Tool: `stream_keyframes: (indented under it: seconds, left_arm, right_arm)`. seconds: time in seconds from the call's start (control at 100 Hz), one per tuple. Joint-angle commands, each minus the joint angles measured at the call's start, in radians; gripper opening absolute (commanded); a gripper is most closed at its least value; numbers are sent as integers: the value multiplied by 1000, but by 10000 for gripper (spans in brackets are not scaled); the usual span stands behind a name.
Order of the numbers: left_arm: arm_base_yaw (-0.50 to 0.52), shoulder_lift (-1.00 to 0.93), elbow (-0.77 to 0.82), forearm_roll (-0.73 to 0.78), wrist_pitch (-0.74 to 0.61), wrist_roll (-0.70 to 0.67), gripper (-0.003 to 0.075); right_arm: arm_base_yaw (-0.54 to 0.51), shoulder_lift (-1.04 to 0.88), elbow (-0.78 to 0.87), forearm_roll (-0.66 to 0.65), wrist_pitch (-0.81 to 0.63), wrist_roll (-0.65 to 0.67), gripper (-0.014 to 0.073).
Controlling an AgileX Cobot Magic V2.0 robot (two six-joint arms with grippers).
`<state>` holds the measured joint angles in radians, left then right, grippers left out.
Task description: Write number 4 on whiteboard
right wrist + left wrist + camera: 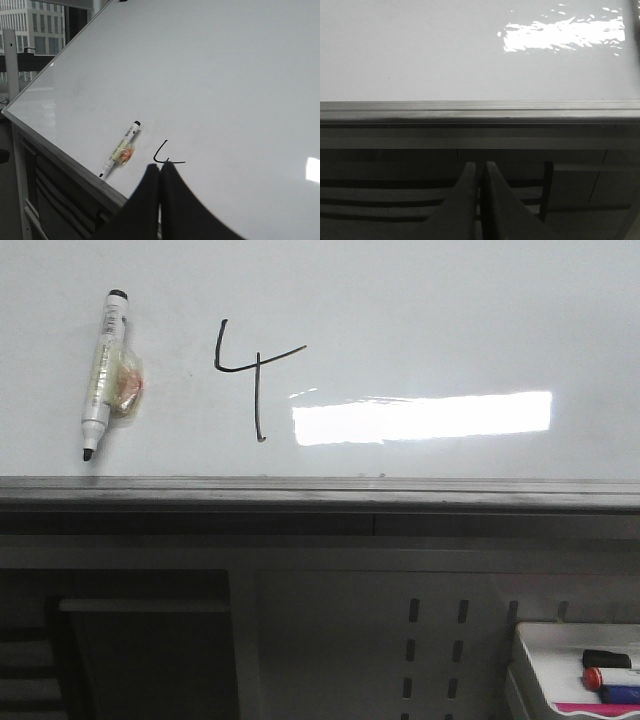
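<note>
The left gripper (481,200) has its fingers pressed together on nothing, hanging below the grey ledge (480,112) of the whiteboard (420,50). The right gripper (160,200) is likewise closed and empty, poised over the board's lower edge, its fingers covering the foot of the number 4 (255,375). That figure stands complete in thin black line, just above the ledge and beside a bright strip of glare. To the left of the 4, well apart from it, a black marker (103,375) lies flat on the board, uncapped, tip pointing toward the ledge, with a yellowish wad taped to its barrel. The task looks finished. The likely trouble is a careless pass of the right fingers smearing fresh ink, or a nudge sending the marker sliding off over the ledge. Above and to the right of the 4 the board is bare; a small tray of markers (590,670) sits below the ledge, well to the right.
</note>
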<state>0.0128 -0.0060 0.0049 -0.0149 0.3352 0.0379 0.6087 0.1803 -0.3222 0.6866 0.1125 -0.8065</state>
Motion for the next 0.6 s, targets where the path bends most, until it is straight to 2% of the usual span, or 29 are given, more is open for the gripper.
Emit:
stream_keyframes:
  seconds: [0.0,0.17,0.22,0.29,0.46,0.53,0.59]
  left_arm:
    - [1,-25,33,0,-49,0,-20]
    - [1,-25,33,0,-49,0,-20]
    - [1,-25,33,0,-49,0,-20]
    - [1,-25,33,0,-49,0,-20]
    - [1,-25,33,0,-49,0,-20]
    - [1,-25,33,0,-49,0,-20]
    - [1,-25,33,0,-49,0,-20]
  right_arm:
    - [-5,9,-26,8,-60,-2,-53]
    - [-7,9,-26,7,-63,10,-53]
    - [-17,9,-26,-33,-63,50,-53]
    - [-51,9,-26,-167,-63,186,-53]
    - [-200,9,-26,-524,-13,634,-53]
    - [-274,9,-26,-599,-11,728,-53]
    - [-346,9,-15,-635,-14,752,-53]
